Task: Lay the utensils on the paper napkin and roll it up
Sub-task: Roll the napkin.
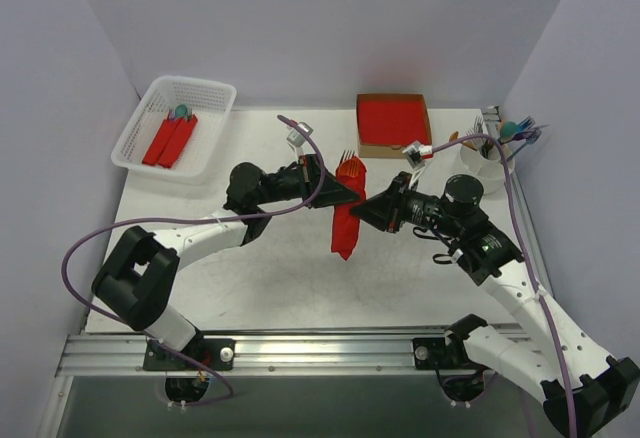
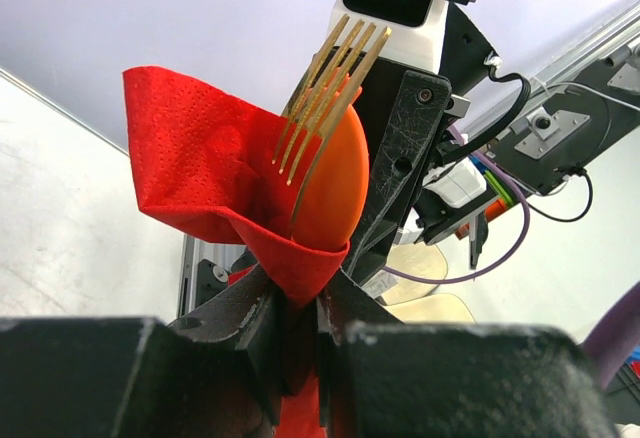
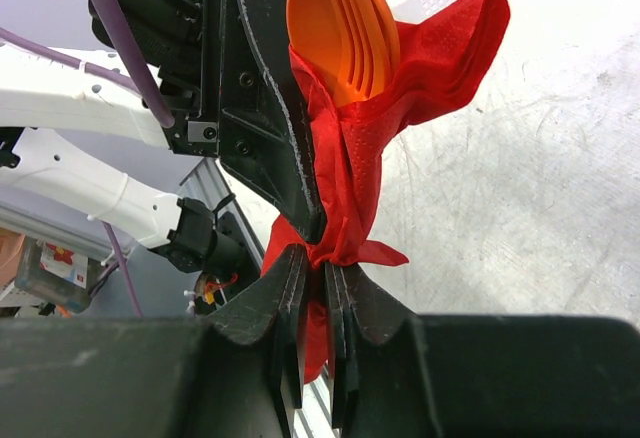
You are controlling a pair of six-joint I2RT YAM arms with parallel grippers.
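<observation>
Top external: the paper napkin (image 1: 345, 233), wrapped round the utensils (image 1: 349, 166) above the table (image 1: 250, 288), is pinched by left gripper (image 1: 340, 194) from 9 o'clock and right gripper (image 1: 363, 208) from 3 o'clock; best tightened without tearing paper.

White basket (image 1: 205, 108) sits far-left, cardboard box (image 1: 394, 149) at back, seemingly a cup (image 1: 479, 171) right.
</observation>
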